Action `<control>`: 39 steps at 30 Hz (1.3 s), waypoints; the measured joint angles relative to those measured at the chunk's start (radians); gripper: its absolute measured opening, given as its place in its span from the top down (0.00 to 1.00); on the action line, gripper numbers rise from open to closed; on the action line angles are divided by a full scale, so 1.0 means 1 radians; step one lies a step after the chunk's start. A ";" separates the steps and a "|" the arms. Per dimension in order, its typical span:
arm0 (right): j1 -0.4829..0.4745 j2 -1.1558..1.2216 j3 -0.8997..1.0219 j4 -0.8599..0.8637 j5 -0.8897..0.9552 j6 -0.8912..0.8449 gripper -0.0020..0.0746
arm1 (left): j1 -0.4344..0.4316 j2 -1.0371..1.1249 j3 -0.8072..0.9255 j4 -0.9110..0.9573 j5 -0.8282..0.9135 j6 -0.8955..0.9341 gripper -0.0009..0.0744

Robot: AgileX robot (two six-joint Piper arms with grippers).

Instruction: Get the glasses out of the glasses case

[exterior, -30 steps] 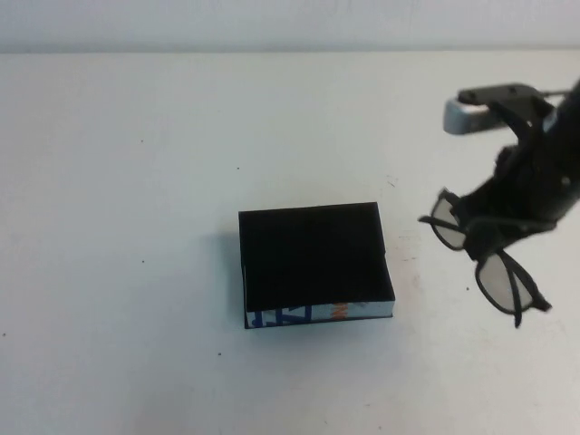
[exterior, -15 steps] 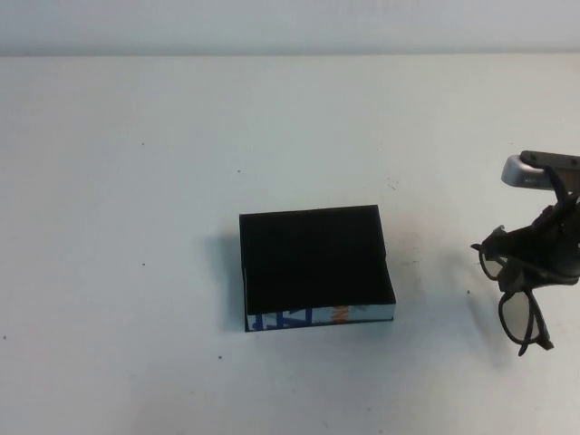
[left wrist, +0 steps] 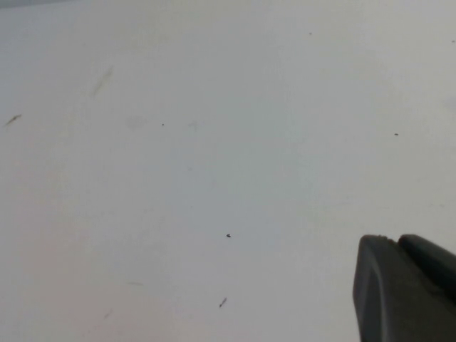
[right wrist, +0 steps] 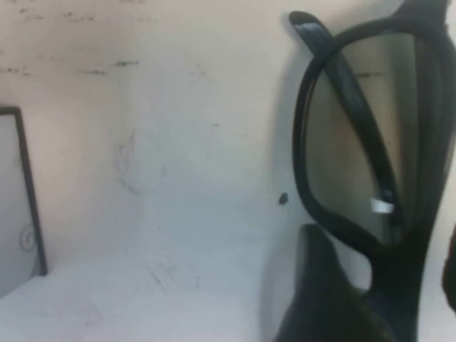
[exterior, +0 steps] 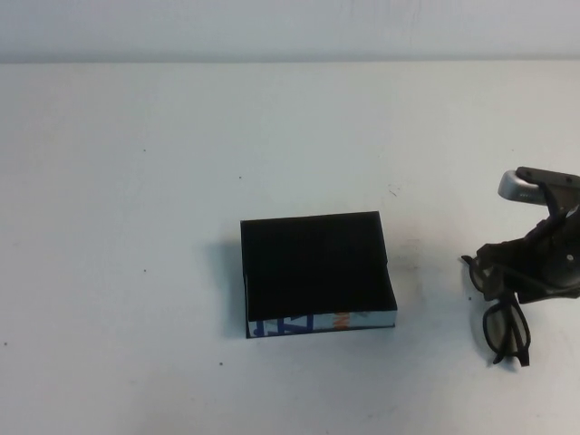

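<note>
Now your right pincer [exterior: 518, 283], open around the glasses [exterior: 501, 319], hangs well right of the glasses case [exterior: 317, 272]; lift gently away from the bench [exterior: 136, 227]. The left pincer [left wrist: 410, 292]: empty.

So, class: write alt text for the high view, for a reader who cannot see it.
At the table's right edge, the right gripper is open around the black glasses lying on the white table, outside the open, empty glasses case at centre. The left gripper is out of view.
</note>
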 joint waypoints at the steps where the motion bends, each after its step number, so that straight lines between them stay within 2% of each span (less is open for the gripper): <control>1: 0.000 -0.005 0.000 0.000 0.002 0.000 0.53 | 0.000 0.000 0.000 0.000 0.000 0.000 0.99; 10: 0.000 -0.221 0.000 -0.053 0.135 0.002 0.52 | 0.000 0.000 0.000 0.000 0.000 0.000 0.99; 13: 0.000 -0.346 0.002 -0.088 0.215 0.002 0.57 | 0.000 0.000 0.000 0.000 0.000 0.000 0.99; 16: 0.000 -0.509 0.038 -0.099 0.224 0.002 0.69 | 0.000 0.000 0.000 0.000 0.000 0.000 0.99; 20: 0.000 -0.768 0.130 -0.065 0.153 0.002 0.90 | 0.000 0.000 0.000 0.000 0.000 0.000 0.99; 23: 0.000 -0.940 0.221 -0.059 0.111 0.002 0.97 | 0.000 0.000 0.000 0.000 0.000 0.000 0.99; 27: 0.000 -1.165 0.348 -0.092 0.054 0.015 0.99 | 0.000 0.000 0.000 0.000 0.000 0.000 0.99; 35: 0.000 -1.496 0.656 -0.189 -0.296 0.023 0.99 | 0.000 0.000 0.000 0.000 0.000 0.000 0.99; 39: 0.000 -1.622 0.778 -0.198 -0.408 0.023 0.99 | 0.000 0.000 0.000 0.000 0.000 0.000 0.99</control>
